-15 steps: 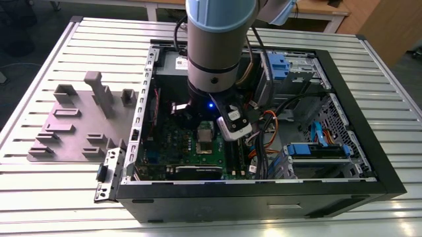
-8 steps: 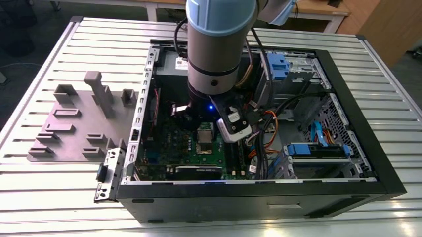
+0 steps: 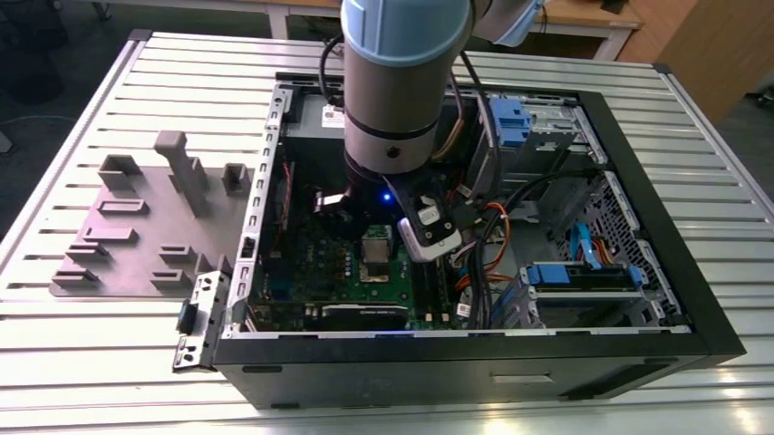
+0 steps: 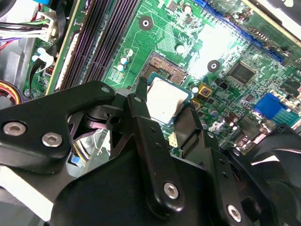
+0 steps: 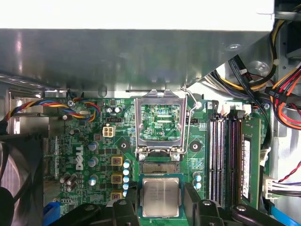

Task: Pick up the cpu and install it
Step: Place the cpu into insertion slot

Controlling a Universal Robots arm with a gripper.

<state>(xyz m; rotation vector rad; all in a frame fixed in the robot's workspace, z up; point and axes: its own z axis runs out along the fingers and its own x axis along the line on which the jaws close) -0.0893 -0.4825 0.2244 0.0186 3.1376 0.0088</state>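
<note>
Gleaming silver-grey, the square cpu (image 5: 161, 197) sits in the tool (image 5: 161, 201).

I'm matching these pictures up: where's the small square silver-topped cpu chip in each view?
Exterior view: silver square cpu chip under the grey arm, over the green motherboard.
Second wrist view: chip between two black fingers.
First wrist view: chip between those fingers.
Shared landmark: long black memory slots.
</note>
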